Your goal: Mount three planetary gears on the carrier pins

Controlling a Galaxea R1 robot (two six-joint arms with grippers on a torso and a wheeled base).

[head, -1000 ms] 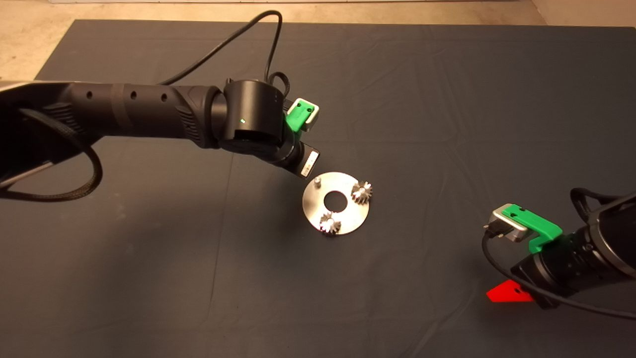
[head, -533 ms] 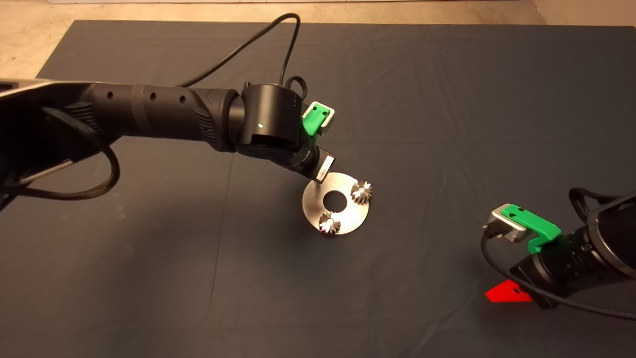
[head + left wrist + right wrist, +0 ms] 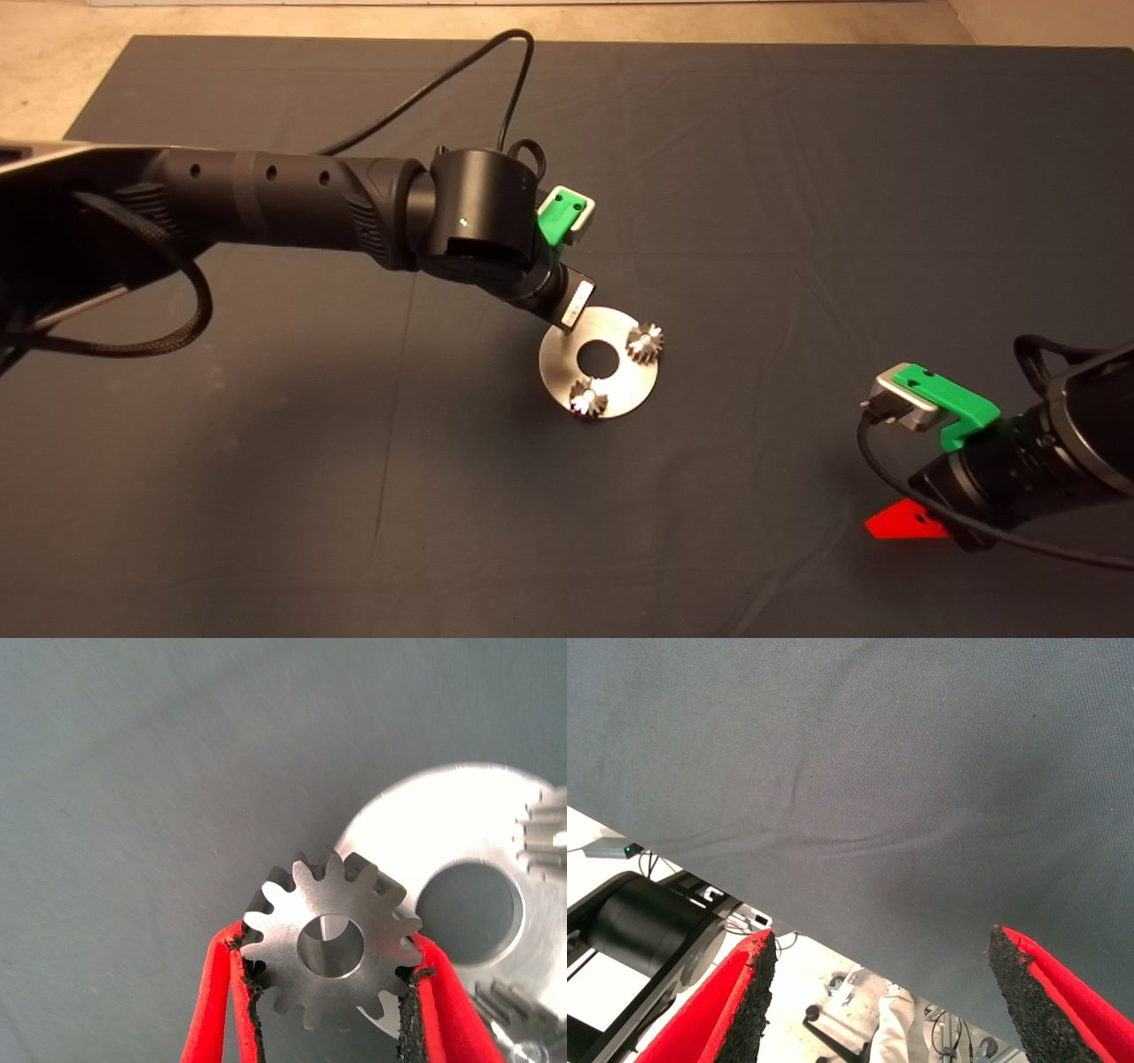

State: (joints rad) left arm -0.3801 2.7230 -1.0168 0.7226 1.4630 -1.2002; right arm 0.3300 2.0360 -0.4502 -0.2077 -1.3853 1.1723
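Our left gripper [image 3: 330, 992], clenched on the third planetary gear [image 3: 330, 943], has shifted over the disc's [image 3: 633, 385] ten o'clock pin, so seating comes next; right gripper [image 3: 881, 992] idles released.

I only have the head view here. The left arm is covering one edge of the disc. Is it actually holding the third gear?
Observer: Yes. In the left wrist view the left gripper is shut on the third gear, one pad on each side.
Operator: Is it lined up with the pin?
Observer: A silver surface shows through the gear's centre hole, over the disc edge. I cannot tell if it is the pin.
Operator: And the right arm?
Observer: The right gripper is open over bare mat, holding nothing.
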